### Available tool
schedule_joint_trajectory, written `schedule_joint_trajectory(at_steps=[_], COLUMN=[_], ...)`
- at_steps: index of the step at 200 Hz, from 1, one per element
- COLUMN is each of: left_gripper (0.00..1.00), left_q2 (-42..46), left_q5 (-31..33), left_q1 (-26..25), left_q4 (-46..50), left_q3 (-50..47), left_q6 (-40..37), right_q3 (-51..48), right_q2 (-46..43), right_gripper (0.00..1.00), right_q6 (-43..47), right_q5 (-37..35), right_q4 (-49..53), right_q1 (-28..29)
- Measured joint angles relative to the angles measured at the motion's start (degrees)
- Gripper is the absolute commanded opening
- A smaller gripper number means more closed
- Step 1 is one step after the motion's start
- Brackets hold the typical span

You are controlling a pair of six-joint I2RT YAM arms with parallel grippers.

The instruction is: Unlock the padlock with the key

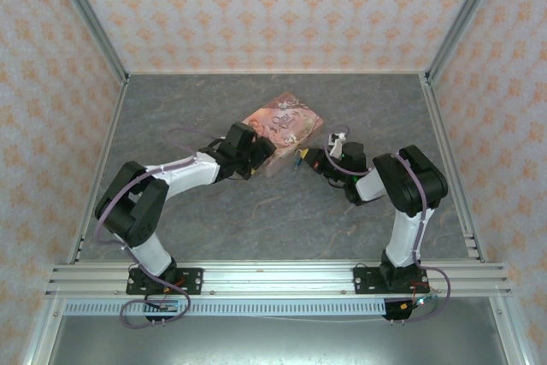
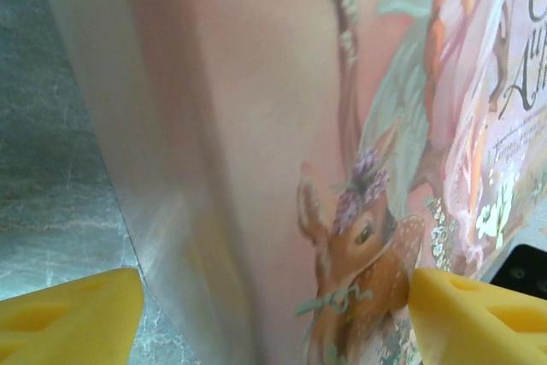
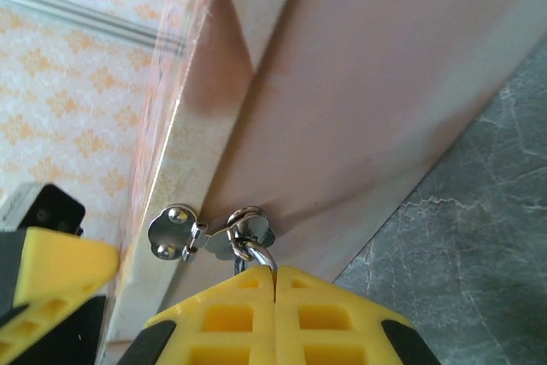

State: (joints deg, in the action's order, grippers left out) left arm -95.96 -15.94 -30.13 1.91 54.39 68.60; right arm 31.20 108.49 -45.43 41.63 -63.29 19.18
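Note:
The pink illustrated tin (image 1: 286,121) lies mid-table. My left gripper (image 1: 256,150) holds its left near corner. In the left wrist view its yellow fingers stand wide on either side of the tin (image 2: 256,126), one at the wall's bottom edge and one on the lid, gripper (image 2: 275,284). My right gripper (image 1: 309,158) is at the tin's front wall (image 3: 359,83), its tips pressed together, gripper (image 3: 274,273). The padlock's silvery shackle (image 3: 261,254) hooks through the hasp (image 3: 175,232) and disappears at the seam of those tips. The padlock's body and the key are hidden.
Grey marbled table (image 1: 256,211) runs around the tin. Patterned walls (image 1: 273,14) close the back and both sides. An aluminium rail (image 1: 273,278) with both arm bases crosses the near edge.

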Motion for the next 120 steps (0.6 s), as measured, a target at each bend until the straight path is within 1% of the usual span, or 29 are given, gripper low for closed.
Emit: schedule_joint_trajectory(at_steps=[48, 120], left_gripper=[0.81, 0.81], left_q2=[0.4, 0.5], left_q5=[-0.3, -0.2], left_q1=[-0.9, -0.9], left_q4=[0.0, 0.0], left_q3=[-0.5, -0.6], left_q6=[0.6, 0.5], right_q3=[0.0, 1.5], right_q2=[0.9, 2.6], right_gripper=[0.00, 0.00], right_q6=[-6.3, -9.4], right_q5=[-3.0, -5.5], right_q4=[-2.7, -3.3], right_q1=[0.0, 0.3])
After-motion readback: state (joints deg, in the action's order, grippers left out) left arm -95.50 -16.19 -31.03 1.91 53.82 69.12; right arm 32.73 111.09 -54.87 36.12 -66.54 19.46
